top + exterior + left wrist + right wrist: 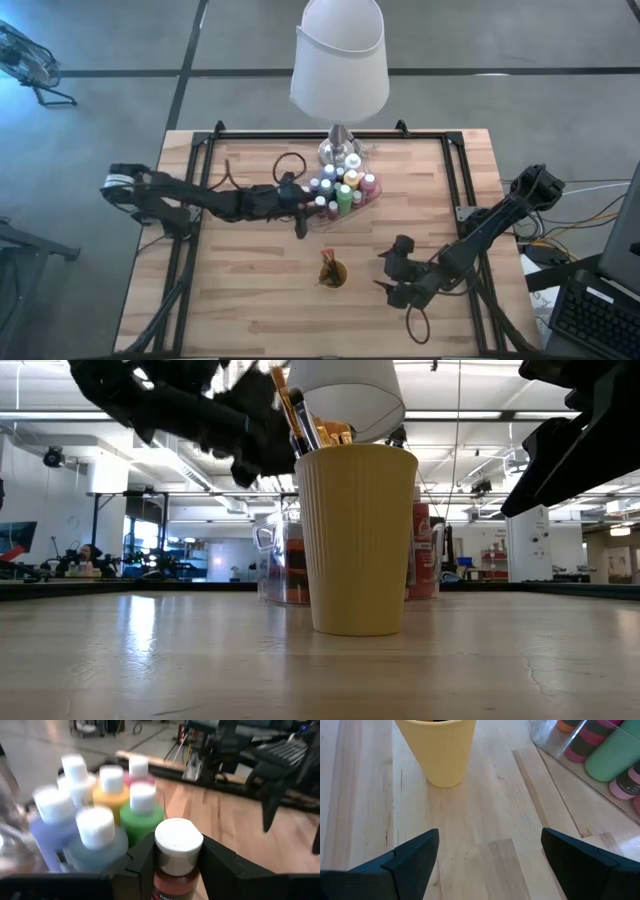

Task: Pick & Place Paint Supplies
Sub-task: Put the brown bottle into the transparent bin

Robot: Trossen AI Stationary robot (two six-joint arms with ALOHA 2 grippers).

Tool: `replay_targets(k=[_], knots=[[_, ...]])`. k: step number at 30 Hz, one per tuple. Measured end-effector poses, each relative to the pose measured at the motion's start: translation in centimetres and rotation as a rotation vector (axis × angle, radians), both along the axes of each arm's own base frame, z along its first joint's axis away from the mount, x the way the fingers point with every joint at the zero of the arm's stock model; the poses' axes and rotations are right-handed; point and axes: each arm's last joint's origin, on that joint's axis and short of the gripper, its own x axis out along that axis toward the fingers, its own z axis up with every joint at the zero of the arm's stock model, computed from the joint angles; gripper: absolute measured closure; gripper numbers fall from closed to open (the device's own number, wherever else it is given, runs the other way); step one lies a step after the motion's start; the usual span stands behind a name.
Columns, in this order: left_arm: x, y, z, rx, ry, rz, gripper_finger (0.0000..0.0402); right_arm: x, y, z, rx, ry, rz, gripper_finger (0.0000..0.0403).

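Two end effectors: left (172, 865) clamps a round white-capped bottle (176, 851); right (490, 857) spread empty over smooth wood.

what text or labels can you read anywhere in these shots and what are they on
"CH...": white letters, cut off by the frame edge, on the label of the brown bottle clamped in the left hand.
Red label on a bottle behind the yellow cup: too blurred to read.
Other paint bottles, the cup and the lamp shade: no readable text.

White-capped paint bottles (342, 185) clustered upright
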Motion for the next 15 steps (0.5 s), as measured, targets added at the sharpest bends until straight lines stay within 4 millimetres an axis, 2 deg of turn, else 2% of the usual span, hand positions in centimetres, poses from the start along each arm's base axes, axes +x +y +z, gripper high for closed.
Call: replay_targets(k=[8,15], knots=[[-3.3,-0.4,5.1,0.060,-0.084,-0.043,0.0271,0.0,0.0,0.0,0.000,0.001,0.000,0.0049],[-7.4,-3.4,7.8,0.128,-0.084,-0.191,0.0271,-0.1,0.0,0.0,-0.004,0.006,0.001,0.0069]])
